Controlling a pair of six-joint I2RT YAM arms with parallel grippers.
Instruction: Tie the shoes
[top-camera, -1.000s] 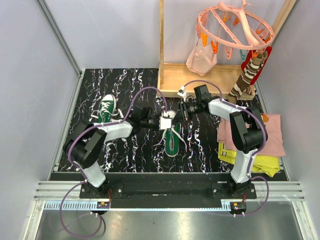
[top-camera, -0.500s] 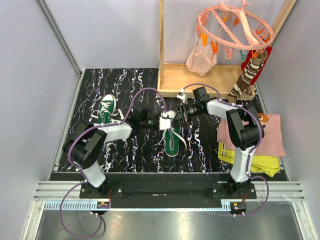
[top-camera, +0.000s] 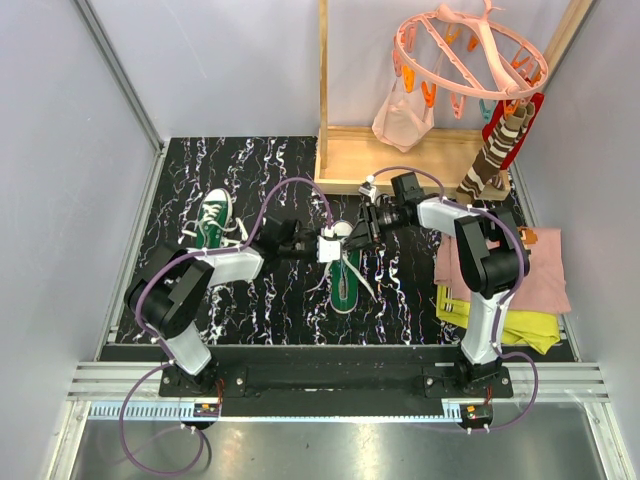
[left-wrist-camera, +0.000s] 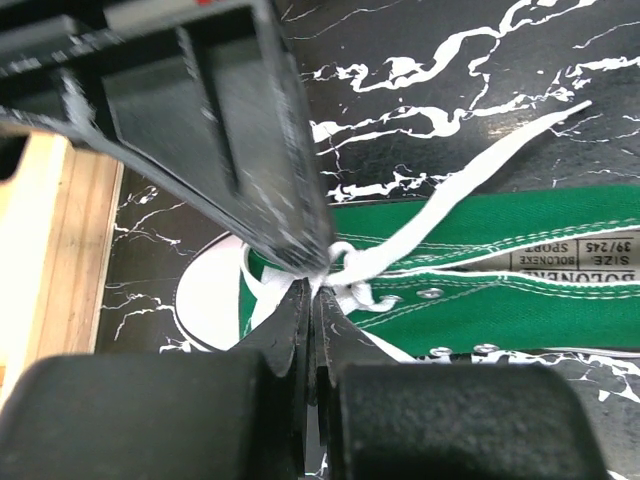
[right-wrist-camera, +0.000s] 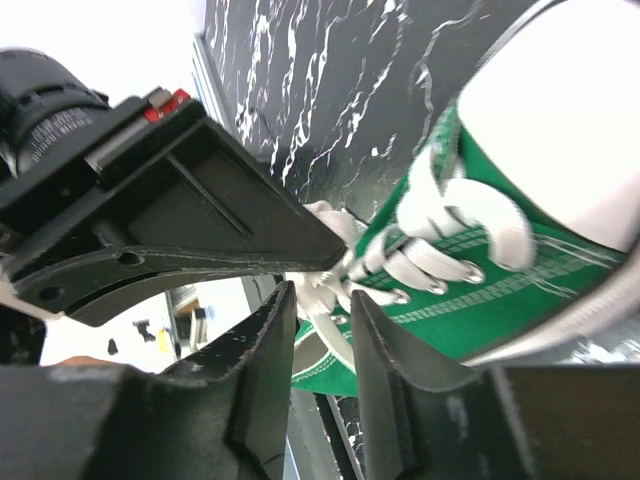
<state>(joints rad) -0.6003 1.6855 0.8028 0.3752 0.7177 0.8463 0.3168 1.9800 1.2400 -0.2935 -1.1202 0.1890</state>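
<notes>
Shoes: one green sneaker (top-camera: 345, 282) lies centred on the surface (top-camera: 270, 300), its twin (top-camera: 213, 220) well apart at left. Left pincer (left-wrist-camera: 312, 292) pressed together on the white laces (left-wrist-camera: 430, 212) where they cross; right pincer (right-wrist-camera: 325, 300) slightly spread around a strand. Laces: limp, light, likely slippery; pinch close to the eyelets (left-wrist-camera: 430, 293).

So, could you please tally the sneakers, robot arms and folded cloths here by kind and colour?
Green sneakers: 2
Robot arms: 2
Pink folded cloth: 1
Yellow folded cloth: 1
Total: 6
</notes>
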